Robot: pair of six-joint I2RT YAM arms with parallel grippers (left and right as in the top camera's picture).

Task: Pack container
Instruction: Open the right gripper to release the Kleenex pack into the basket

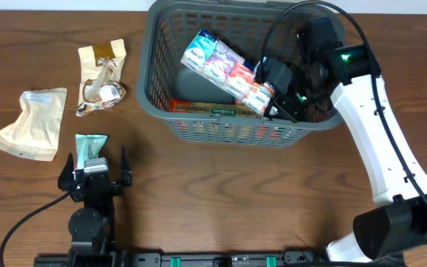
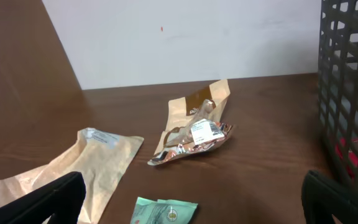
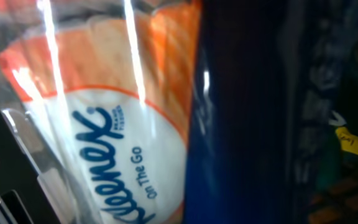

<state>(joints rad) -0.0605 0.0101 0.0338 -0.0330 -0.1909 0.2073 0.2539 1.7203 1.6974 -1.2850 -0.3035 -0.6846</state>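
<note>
Pincer of the right arm (image 1: 271, 87), clamped narrow on the clear-wrapped multipack of tissue packets (image 1: 217, 61), hangs inside the right end of the large dark grey slotted plastic basket (image 1: 151, 81), pack's long axis slanting far-left; the left pincer (image 1: 95, 157) gapes wide.

**Left arm** (image 1: 87, 222): black, folded low at the near edge, with the forearm pointing straight away from its base.

**Left pincer** (image 1: 96, 165): held level, jaws spread fully wide. Its two dark fingers (image 2: 42, 199) show at the lower corners of the wrist view.

**Right arm** (image 1: 369, 141): a long white link rises from a black base and stretches far forward and to the left. A green light is lit at the wrist.

**Right pincer** (image 1: 276, 85): black and angled downward. The set of its jaws cannot be made out.
</note>
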